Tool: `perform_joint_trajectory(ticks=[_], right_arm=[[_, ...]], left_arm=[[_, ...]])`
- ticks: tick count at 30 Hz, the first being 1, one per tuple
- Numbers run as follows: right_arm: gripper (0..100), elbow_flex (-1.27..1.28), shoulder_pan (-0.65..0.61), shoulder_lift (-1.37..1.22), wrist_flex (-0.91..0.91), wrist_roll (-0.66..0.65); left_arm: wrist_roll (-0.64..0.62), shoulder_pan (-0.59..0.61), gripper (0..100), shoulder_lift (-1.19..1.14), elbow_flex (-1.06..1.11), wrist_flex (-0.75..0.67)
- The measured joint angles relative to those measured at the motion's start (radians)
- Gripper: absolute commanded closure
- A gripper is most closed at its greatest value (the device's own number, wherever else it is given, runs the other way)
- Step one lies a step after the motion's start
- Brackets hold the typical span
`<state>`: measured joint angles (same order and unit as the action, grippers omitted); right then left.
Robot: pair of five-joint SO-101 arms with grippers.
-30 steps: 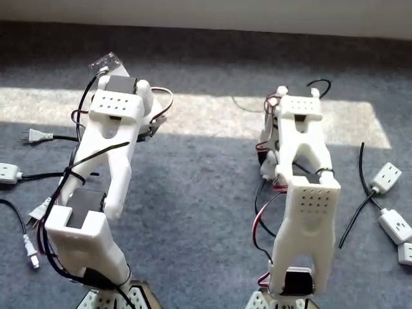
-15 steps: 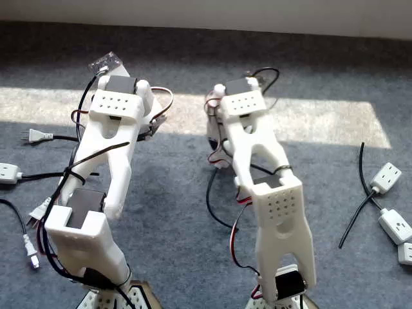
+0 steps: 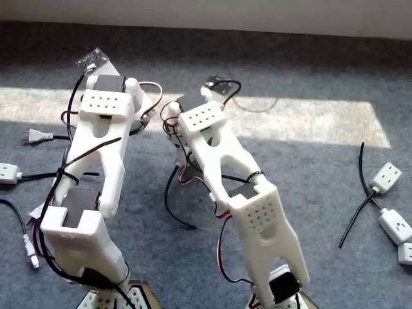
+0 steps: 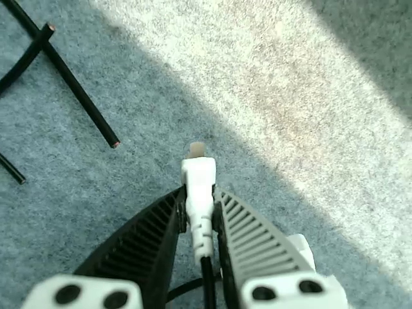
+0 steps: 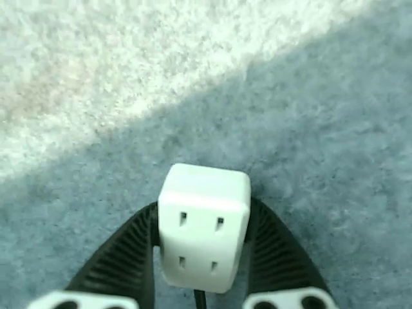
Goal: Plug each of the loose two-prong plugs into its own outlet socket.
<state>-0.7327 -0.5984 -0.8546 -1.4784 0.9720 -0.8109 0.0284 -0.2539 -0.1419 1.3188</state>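
Swinging across, my right arm [image 3: 212, 138] has drawn up beside my left arm [image 3: 103, 129] — wrists near each other. My left claw [image 4: 198, 209] pinches a white plug [image 4: 197, 187], long axis along the fingers, prong end past the tips. My right claw [image 5: 203, 215] clamps the outlet socket [image 5: 205, 193], slotted face turned back toward its own wrist — I judge the plug must come round to that face.

Grey carpet [image 3: 309, 193], short matt pile, fuzzy and rough. Smooth white plastic plug [image 4: 198, 193] on a black rubbery cord [image 4: 207, 283]. Smooth, faintly glossy white plastic outlet socket [image 5: 204, 225]. Ribbed plastic fingers [image 4: 254, 238], all black. Matt white plastic arm shells [image 3: 103, 129].
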Motion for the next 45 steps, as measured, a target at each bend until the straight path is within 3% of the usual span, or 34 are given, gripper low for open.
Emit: perform_joint_trajectory(ticks=[3,10,15,19,24,28,34,40,45], right_arm=[[80.7,0.0,-0.002,-0.035,0.023,0.044],[80.0,-0.035,-0.003,-0.083,0.04,0.061],[80.0,-0.115,0.002,-0.091,-0.066,0.058],[80.0,-0.269,0.04,-0.092,-0.219,-0.028],[80.0,-0.358,0.109,-0.046,-0.244,-0.157],[80.0,-0.358,0.183,0.038,-0.244,-0.199],[80.0,-0.282,0.331,0.219,-0.244,-0.47],[80.0,0.02,0.586,0.402,-0.244,-0.543],[80.0,0.324,0.801,0.433,-0.244,-0.617]], left_arm=[[0.0,0.002,99,0.0,0.0,0.0],[0.0,0.002,99,0.0,0.0,0.0],[0.0,0.002,99,0.0,0.0,0.0],[0.0,0.002,99,-0.008,0.0,0.0],[0.0,0.0,99,-0.051,0.0,-0.014],[0.0,0.002,99,-0.052,0.0,-0.018],[-0.003,-0.02,99,-0.052,0.0,-0.018],[0.0,-0.146,99,-0.052,0.0,-0.026],[0.0,-0.181,99,-0.052,-0.057,-0.031]])
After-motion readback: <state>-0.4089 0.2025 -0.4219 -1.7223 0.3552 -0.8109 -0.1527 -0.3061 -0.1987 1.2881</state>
